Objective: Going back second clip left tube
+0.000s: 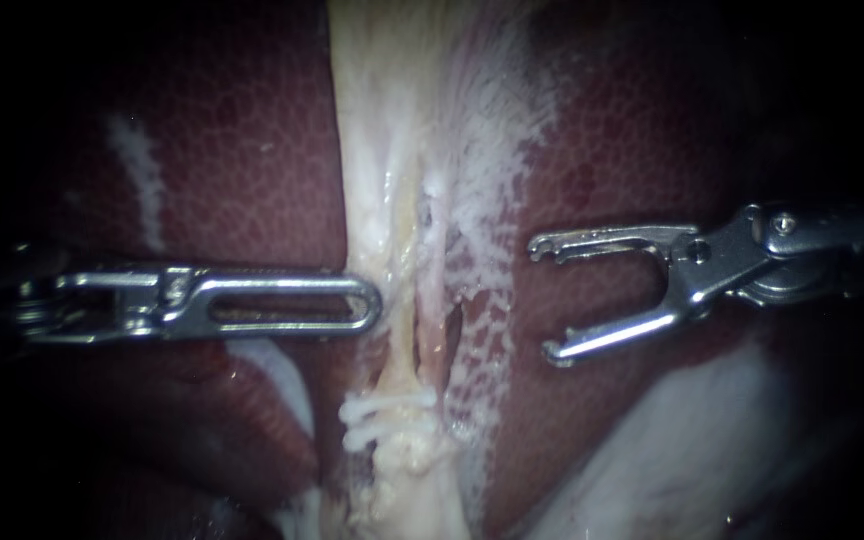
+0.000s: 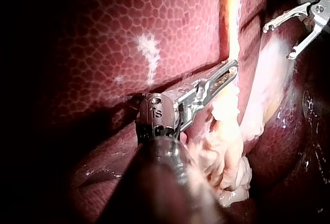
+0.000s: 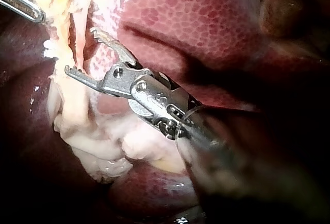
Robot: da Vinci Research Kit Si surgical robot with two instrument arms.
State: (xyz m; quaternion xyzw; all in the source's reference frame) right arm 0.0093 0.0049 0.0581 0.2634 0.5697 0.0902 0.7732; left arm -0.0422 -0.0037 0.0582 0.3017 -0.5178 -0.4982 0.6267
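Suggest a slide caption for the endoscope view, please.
Right instrument, end effector open and empty, clear of the clipped tube; left instrument tip at the pale tissue; liver behind.

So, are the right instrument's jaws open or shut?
Open. On the right instrument the two jaws stand wide apart, and nothing is gripped between them.

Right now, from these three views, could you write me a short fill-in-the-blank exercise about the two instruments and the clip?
1. The right instrument is ___ and holds nothing.
2. In the endoscope view, the white clip sits ___ the tip of the left instrument.
3. The liver shows on ___ sides of the pale strand.
Missing words: open; below; both.
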